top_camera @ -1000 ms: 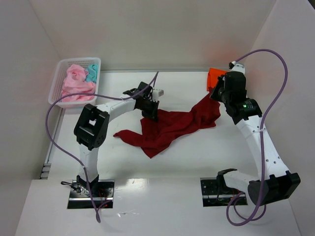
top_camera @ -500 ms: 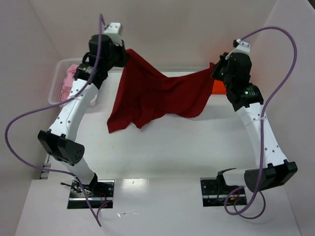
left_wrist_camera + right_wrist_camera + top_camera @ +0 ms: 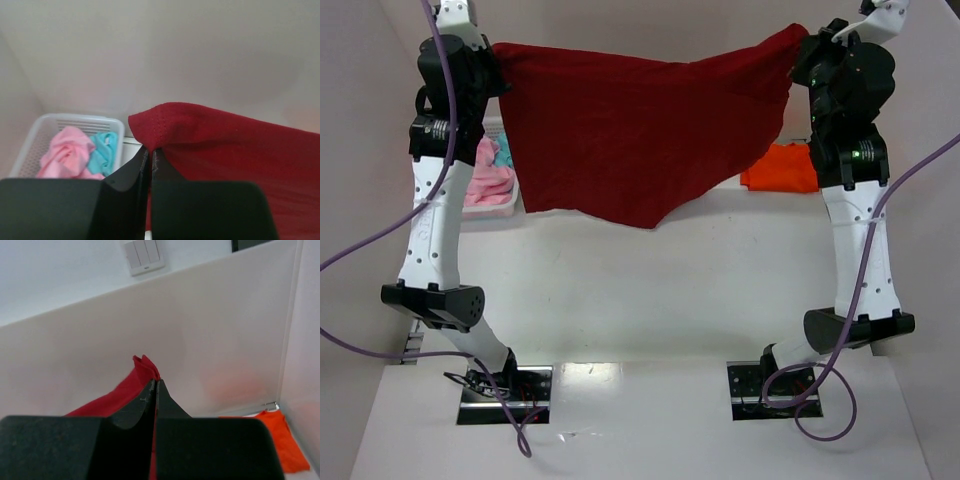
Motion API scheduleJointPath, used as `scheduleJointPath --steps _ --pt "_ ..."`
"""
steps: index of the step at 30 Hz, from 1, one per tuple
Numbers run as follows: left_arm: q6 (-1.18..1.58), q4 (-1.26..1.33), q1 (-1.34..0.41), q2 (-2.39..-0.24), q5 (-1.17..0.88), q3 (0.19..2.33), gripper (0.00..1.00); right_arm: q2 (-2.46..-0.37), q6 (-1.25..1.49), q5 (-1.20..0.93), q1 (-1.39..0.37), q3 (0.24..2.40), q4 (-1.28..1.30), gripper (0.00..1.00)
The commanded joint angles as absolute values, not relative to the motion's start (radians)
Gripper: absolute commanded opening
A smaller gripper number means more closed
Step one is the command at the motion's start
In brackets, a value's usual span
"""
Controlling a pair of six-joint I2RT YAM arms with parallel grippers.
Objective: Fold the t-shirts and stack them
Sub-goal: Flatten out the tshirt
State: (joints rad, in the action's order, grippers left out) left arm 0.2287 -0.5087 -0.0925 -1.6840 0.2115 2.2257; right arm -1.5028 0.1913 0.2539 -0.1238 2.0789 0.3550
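The large dark red t-shirt [image 3: 640, 120] hangs spread in the air between both arms, high above the table. My left gripper [image 3: 498, 50] is shut on its left top corner [image 3: 160, 125]. My right gripper [image 3: 800, 42] is shut on its right top corner [image 3: 145, 367]. The bright orange t-shirt [image 3: 782, 168] lies flat at the back right of the table, also in the right wrist view [image 3: 280, 440]. Pale pink shirts [image 3: 65, 152] and a teal one [image 3: 105, 150] lie crumpled in the basket.
The white mesh basket [image 3: 35, 135] stands at the back left against the wall, partly hidden behind the left arm in the top view [image 3: 505, 205]. White walls enclose the table on the back, left and right.
Both arms have risen from table level, lifting the dark red shirt off the table and stretching it wide in the air. The orange shirt is now uncovered.
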Motion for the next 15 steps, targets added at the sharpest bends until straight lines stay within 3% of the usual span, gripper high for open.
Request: scheduleJointPath --steps 1,10,15 --pt "0.172 -0.491 -0.057 -1.684 0.331 2.264 0.00 -1.485 0.134 0.301 -0.112 2.128 0.267 0.01" --pt "0.199 -0.469 -0.048 -1.663 0.333 2.220 0.00 -1.444 0.106 0.351 -0.112 2.128 0.236 0.01" --pt "0.199 -0.469 -0.038 -1.672 0.314 2.308 0.00 -1.509 0.095 0.319 -0.112 2.264 0.227 0.01"
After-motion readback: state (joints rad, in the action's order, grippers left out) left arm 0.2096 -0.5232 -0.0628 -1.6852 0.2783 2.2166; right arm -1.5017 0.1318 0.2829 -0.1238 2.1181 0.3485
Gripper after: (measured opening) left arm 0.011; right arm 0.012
